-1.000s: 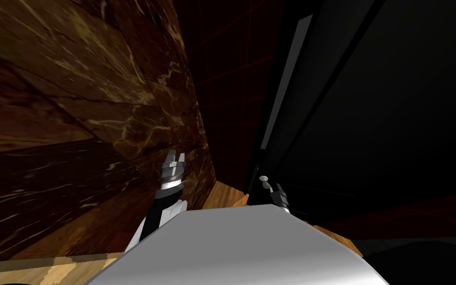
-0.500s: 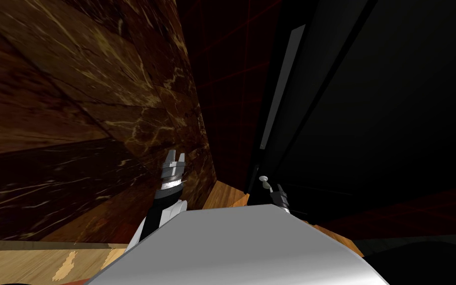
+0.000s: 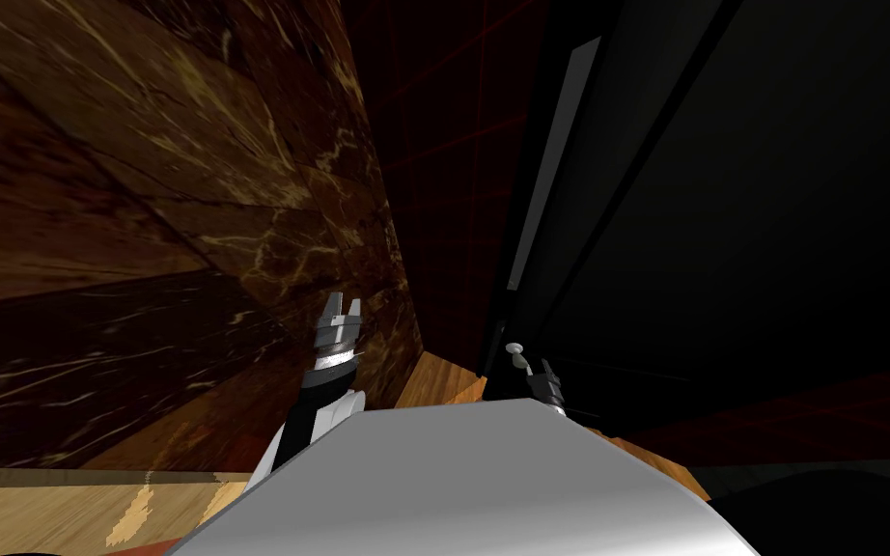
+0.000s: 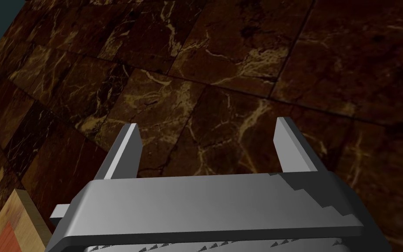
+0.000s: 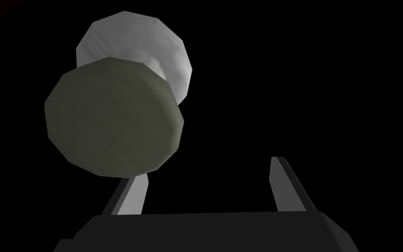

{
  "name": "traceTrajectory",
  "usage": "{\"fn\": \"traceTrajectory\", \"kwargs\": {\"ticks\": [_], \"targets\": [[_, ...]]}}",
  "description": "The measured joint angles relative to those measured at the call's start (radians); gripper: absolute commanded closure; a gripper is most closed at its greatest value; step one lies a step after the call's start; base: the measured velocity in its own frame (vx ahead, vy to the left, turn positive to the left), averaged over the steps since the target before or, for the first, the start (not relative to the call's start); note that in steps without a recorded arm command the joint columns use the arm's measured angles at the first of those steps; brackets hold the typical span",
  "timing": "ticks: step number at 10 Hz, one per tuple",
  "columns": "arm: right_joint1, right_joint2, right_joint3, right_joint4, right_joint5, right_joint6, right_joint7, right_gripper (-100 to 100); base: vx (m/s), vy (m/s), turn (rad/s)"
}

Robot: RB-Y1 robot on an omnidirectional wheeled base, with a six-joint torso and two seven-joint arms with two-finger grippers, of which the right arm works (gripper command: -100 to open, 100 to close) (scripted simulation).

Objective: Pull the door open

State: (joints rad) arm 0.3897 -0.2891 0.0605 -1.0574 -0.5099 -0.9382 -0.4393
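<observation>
Though dim, knob seemingly before right gripper

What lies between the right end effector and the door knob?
In the right wrist view the door knob overlaps one fingertip of the open right end effector; nothing separates them.

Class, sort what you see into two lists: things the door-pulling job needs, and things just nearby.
Job: knob, door, right gripper.
Just nearby: left gripper, marble wall, wood floor.
</observation>
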Motion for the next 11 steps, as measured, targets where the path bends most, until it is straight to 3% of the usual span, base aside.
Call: {"fn": "traceTrajectory", "kwargs": {"ticks": [1, 4, 6, 8, 9, 10, 11], "targets": [[-0.016, 0.004, 0.004, 0.027, 0.001, -0.009, -0.005, -100, -0.011, -0.004, 0.023], [-0.021, -0.001, 0.008, 0.049, 0.002, -0.026, -0.019, -100, 0.003, 0.000, -0.008], [0.006, -0.001, 0.008, -0.004, -0.012, -0.001, -0.022, -100, -0.027, -0.004, 0.041], [-0.019, -0.005, 0.015, 0.039, -0.018, -0.019, -0.057, -100, -0.011, -0.004, 0.000], [-0.017, -0.001, 0.016, 0.037, -0.018, -0.020, -0.055, -100, 0.005, 0.003, -0.011], [0.012, 0.000, 0.012, -0.016, -0.022, 0.003, -0.042, -100, 0.007, 0.008, -0.016], [0.007, 0.002, 0.013, -0.011, -0.021, 0.005, -0.038, -100, 0.000, 0.000, 0.000]]}}
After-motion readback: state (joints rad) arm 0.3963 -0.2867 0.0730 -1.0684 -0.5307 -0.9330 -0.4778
